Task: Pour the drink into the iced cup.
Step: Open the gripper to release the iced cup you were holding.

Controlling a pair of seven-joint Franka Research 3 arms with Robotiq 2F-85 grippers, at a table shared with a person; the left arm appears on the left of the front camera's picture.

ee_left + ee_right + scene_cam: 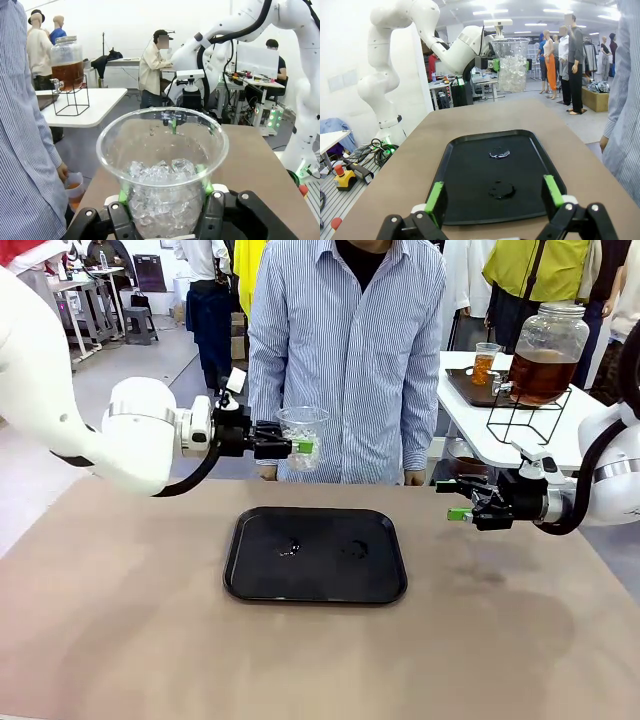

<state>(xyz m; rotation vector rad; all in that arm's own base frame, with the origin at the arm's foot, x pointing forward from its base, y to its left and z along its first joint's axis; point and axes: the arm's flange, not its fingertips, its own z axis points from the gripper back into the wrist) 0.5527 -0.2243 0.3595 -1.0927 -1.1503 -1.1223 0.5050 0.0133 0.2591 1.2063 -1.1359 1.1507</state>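
tray: black | iced cup: clear | drink: amber | shirt: blue-white stripes | table: tan

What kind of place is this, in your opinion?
Probably a robotics lab or demo hall: a desk with a monitor, loose cables, a red stop button, and a drink jar on a white side table.

Clear plastic iced cup, upright, half full of ice cubes, gripped by the left pincer above the table. Amber drink sits in a small clear cup by the person's hand.
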